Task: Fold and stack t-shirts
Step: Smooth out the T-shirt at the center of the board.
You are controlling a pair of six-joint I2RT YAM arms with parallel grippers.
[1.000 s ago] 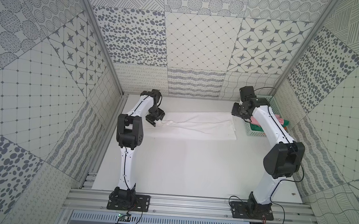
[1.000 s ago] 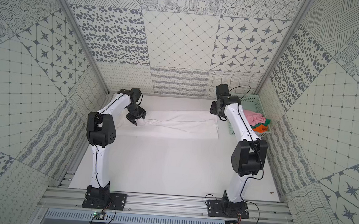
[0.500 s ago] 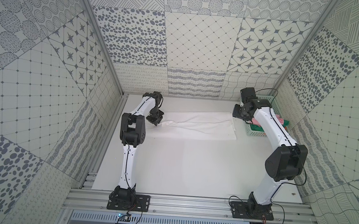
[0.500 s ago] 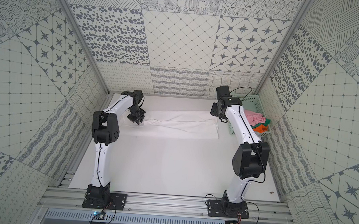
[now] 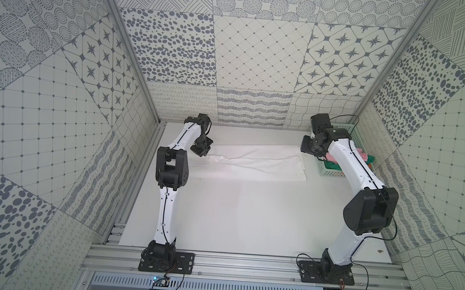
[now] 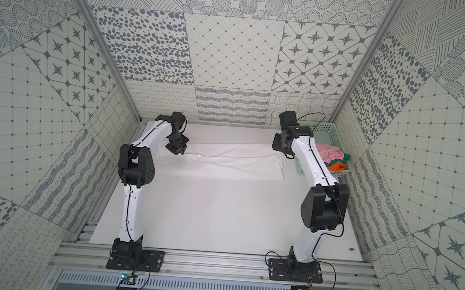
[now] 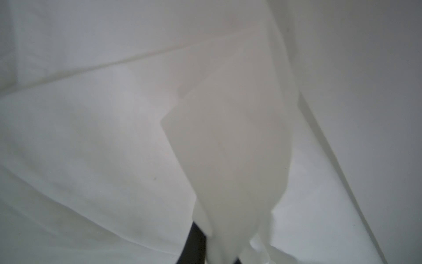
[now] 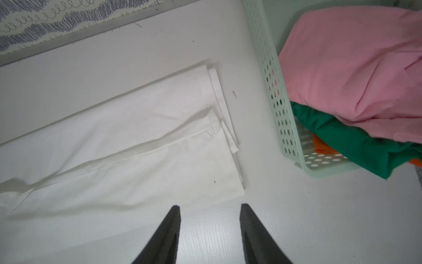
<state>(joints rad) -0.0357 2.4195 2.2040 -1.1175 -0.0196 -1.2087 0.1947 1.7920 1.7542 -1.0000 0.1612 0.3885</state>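
Observation:
A white t-shirt [image 5: 258,161] [image 6: 235,162] lies folded into a long strip across the back of the table. My left gripper [image 5: 204,152] [image 6: 181,151] is shut on its left end. In the left wrist view a pinched fold of this t-shirt [image 7: 228,137] rises from the jaws and covers them, beside one dark finger [image 7: 196,242]. My right gripper [image 8: 209,206] [image 5: 309,149] hangs open over bare table just off the strip's right end [image 8: 182,160], holding nothing. Pink [image 8: 354,68], green [image 8: 354,141] and orange [image 8: 322,146] t-shirts are piled in the basket.
A mint-green perforated basket [image 8: 274,91] [image 5: 333,172] [image 6: 302,167] stands at the back right, close to my right arm. Patterned walls enclose the table on three sides. Bare white tabletop [image 5: 249,214] stretches from the shirt to the front rail.
My left gripper has closed on the white t-shirt's left end, and the left elbow has swung further back. The right arm has barely moved.

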